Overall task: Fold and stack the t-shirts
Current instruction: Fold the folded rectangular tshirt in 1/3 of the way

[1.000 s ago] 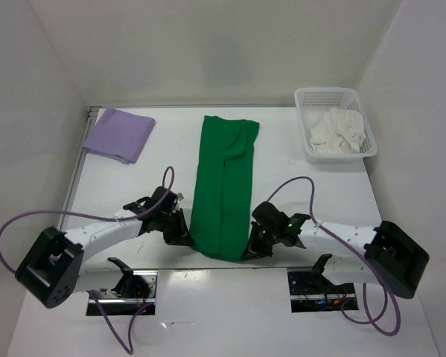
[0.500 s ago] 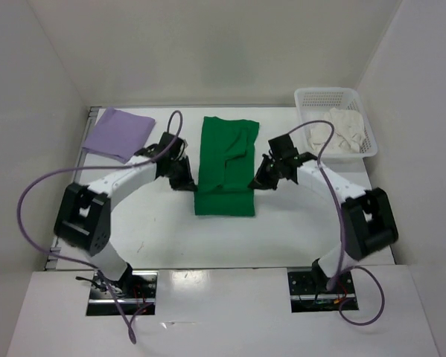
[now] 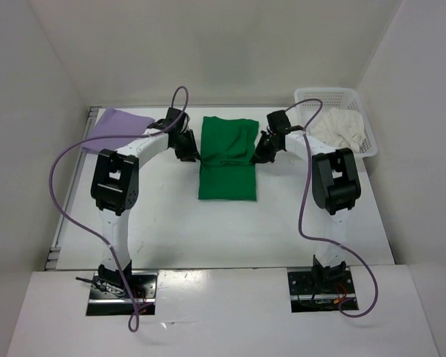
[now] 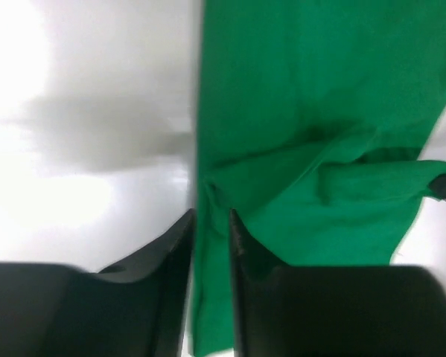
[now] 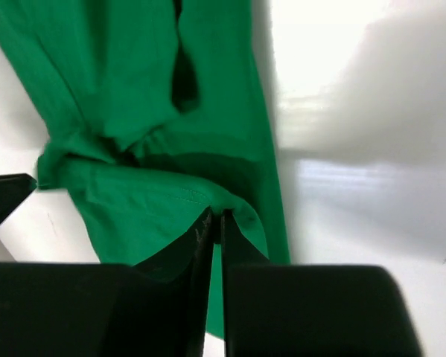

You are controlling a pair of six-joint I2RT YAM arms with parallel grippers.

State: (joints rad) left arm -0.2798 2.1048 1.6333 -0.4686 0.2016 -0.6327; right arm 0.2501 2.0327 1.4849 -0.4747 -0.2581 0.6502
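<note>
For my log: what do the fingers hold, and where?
The green t-shirt: left edge between the left fingers, right edge at the right fingers' tips; a firm grip cannot be told.

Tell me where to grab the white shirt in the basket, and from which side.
Pinch a raised fold at the top of the white shirt, coming straight down from above. It lies crumpled in a heap inside the basket, whose mesh walls would likely block any sideways approach.

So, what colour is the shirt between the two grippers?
The t-shirt is bright green, seen best in the top external view.
</note>
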